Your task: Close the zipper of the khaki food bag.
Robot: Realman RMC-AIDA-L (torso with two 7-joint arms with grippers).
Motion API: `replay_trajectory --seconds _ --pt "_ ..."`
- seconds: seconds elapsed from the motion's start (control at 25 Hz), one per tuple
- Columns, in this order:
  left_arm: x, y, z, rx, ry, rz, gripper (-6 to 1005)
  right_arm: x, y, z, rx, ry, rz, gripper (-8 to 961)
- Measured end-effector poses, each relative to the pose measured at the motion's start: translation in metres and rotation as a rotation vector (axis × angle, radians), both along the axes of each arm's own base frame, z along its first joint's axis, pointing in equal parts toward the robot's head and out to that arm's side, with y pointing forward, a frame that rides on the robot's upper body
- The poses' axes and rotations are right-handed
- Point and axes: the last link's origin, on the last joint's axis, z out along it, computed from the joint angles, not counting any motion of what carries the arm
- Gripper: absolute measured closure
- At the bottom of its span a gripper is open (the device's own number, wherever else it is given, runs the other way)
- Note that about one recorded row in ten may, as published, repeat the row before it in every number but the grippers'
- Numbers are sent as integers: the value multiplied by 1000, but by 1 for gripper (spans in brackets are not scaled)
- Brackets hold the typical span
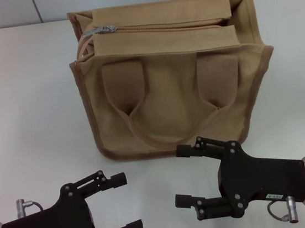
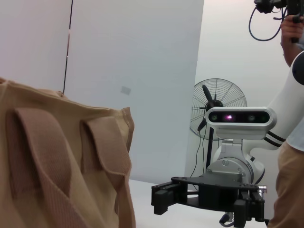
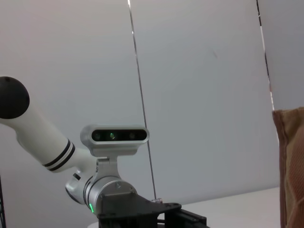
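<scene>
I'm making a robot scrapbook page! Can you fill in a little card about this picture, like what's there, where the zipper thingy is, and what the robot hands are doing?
bag: khaki food bag standing upright on the white table, strap handles hanging down its front
zipper: zipper runs along the bag's top
pull tab: silver pull tab at the robot's left end of the track
left gripper: left gripper in front of the bag, fingers open, touching nothing
right gripper: right gripper in front of the bag, fingers open, empty
</scene>
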Motion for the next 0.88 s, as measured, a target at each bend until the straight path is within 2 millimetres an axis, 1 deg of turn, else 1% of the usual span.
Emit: replay_trajectory --seconds 0.52,0.56,0.6,0.68,0.72,0.76,0.88 --pt "-1 4 1 32 -5 26 190 0 1 0 2 -1 -3 115" --pt "2 7 9 81 -70 44 190 0 1 0 2 -1 -4 115" --pt "3 7 11 90 -85 47 190 0 1 0 2 0 -4 115" --pt "5 8 20 148 -163 69 190 0 0 -1 0 1 -6 115" --pt "4 12 32 247 -240 123 190 0 0 -1 -3 2 -9 116" --pt "4 12 32 247 -240 123 190 0 0 -1 -3 2 -9 116" --pt "-6 25 45 416 -319 275 190 0 -1 -2 -5 1 -14 116"
